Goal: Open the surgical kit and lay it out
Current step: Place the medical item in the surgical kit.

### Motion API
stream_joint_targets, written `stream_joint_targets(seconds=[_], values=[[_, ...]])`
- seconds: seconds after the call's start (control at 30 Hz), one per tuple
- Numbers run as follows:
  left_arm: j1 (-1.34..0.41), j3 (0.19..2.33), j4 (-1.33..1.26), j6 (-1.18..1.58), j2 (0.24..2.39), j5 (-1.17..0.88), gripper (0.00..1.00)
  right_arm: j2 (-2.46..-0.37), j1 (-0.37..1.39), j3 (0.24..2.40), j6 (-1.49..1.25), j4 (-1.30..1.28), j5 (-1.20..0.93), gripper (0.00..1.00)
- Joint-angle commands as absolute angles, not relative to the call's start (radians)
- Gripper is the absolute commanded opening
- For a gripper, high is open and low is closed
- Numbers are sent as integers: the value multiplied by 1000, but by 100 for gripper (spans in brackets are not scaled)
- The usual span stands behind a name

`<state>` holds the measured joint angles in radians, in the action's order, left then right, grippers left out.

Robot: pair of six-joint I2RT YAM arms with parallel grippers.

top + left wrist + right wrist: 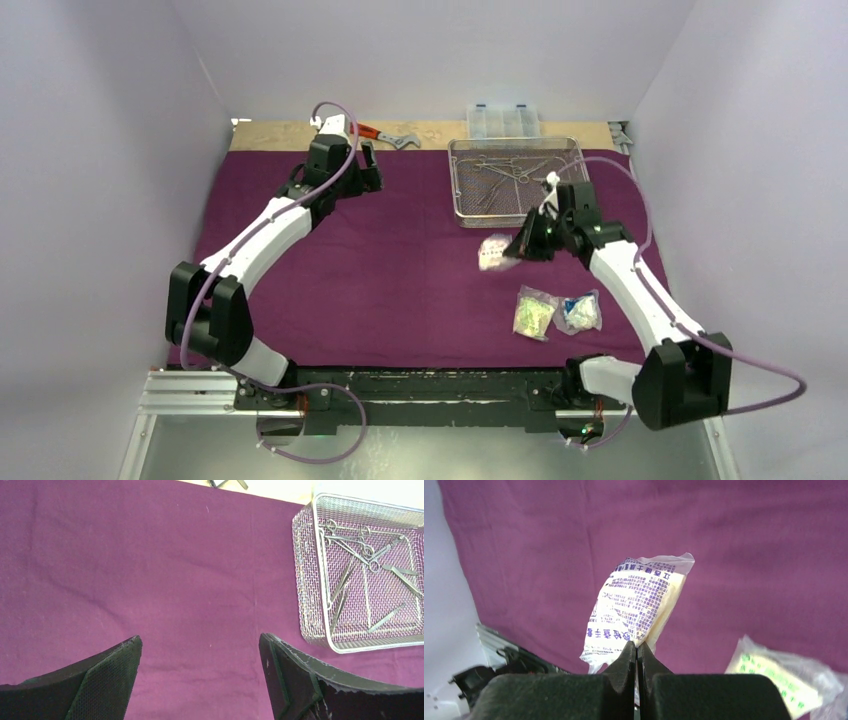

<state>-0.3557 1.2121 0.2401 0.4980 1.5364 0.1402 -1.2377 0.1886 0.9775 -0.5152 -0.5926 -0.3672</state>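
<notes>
Cloth (150, 580) under the left claw (199, 639) is matt, fine-woven, lightly creased; tray (304, 580) up-right of it is shiny steel wire mesh holding bright metal tools (350, 575); packet (639, 605) at the right claw (636, 647) tips is glossy, crinkled clear plastic.

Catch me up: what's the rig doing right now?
The surgical kit is being laid out. The right gripper is shut on the edge of a purple-print packet, which it holds over the purple cloth. A green-print packet and a blue-print packet already lie on the cloth by the right arm. The mesh tray sits at the cloth's far right with the steel instruments inside it. The left gripper hangs open and empty above bare cloth.
</notes>
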Motion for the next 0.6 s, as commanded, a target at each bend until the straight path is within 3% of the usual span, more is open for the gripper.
stream_joint_targets(seconds=[0.0,0.17,0.3,0.33,0.37,0.47,0.57], values=[[-357,1172,197,523,1469,105,86,-1141,190,825,-521,-630,-450,0],[-357,1134,202,524,1436,99,86,-1149,190,679,-545,-574,-473,0],[-357,1122,201,525,1421,99,85,-1201,191,676,-502,-687,-395,0],[-357,1121,203,525,1420,100,85,-1203,190,682,-493,-707,-382,4],[-357,1121,203,525,1419,100,85,-1205,190,687,-487,-726,-374,12],[-357,1123,202,522,1418,98,85,-1219,190,713,-473,-770,-390,50],[-357,1126,204,518,1410,109,85,-1224,190,773,-465,-840,-354,69]])
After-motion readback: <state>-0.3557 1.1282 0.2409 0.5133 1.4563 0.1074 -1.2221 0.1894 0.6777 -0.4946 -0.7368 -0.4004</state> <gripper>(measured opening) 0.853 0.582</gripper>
